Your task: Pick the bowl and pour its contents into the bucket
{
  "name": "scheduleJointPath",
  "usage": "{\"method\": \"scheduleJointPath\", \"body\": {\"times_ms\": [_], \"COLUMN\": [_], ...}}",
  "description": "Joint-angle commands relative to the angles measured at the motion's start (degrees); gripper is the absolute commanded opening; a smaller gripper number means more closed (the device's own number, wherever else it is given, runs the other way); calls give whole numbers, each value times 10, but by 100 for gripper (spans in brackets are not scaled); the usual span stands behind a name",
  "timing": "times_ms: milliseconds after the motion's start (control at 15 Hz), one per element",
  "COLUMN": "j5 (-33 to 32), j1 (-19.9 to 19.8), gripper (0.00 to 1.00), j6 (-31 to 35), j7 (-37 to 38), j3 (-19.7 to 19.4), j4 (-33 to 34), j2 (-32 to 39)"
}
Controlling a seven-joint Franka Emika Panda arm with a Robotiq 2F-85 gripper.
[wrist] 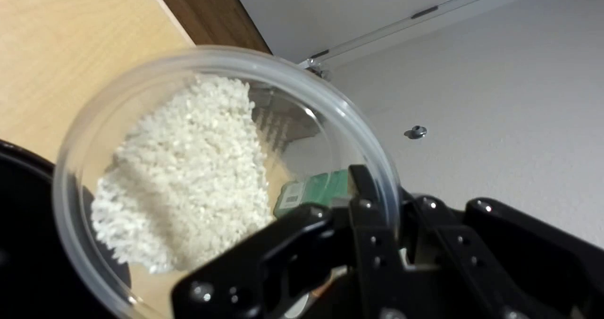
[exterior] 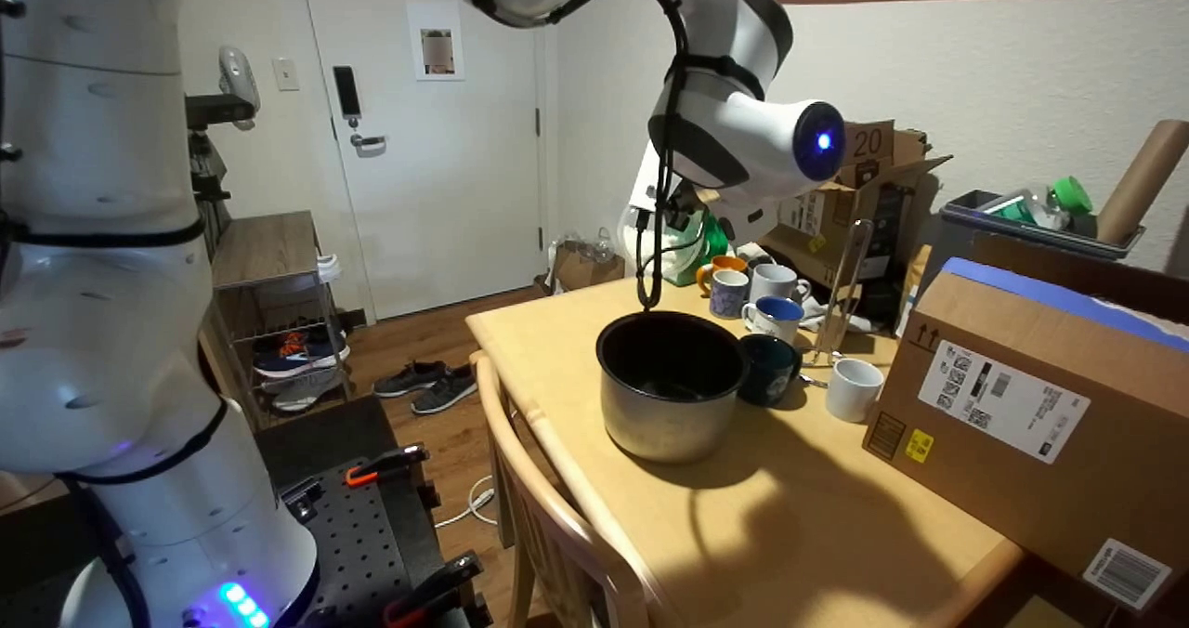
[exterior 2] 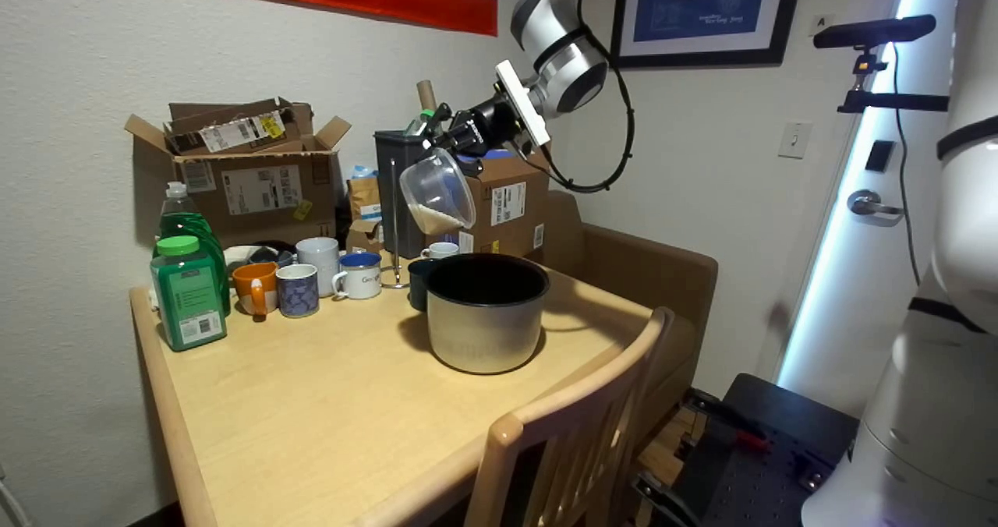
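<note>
My gripper (wrist: 389, 201), nearly closed, pinches the tipped clear bowl (exterior 2: 435, 188) by its rim — white rice (wrist: 188, 172) banked low inside it — higher than the dark-lined bucket (exterior 2: 485, 332).

In the wrist view the fingers (wrist: 375, 250) hide part of the bowl (wrist: 264, 66); left of them, the edge cuts off the bucket (wrist: 33, 243). In an exterior view, a label (exterior 2: 508, 203) beyond them is too small to read.
</note>
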Motion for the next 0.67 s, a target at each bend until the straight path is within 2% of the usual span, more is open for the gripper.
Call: {"method": "scheduleJointPath", "body": {"times_ms": [0,600], "j5": [33,73], "j1": [-8,-23], "gripper": [2,2], "j6": [-35,-70], "j7": [-6,0], "j3": [-9,-17], "j4": [13,35], "j2": [14,65]}}
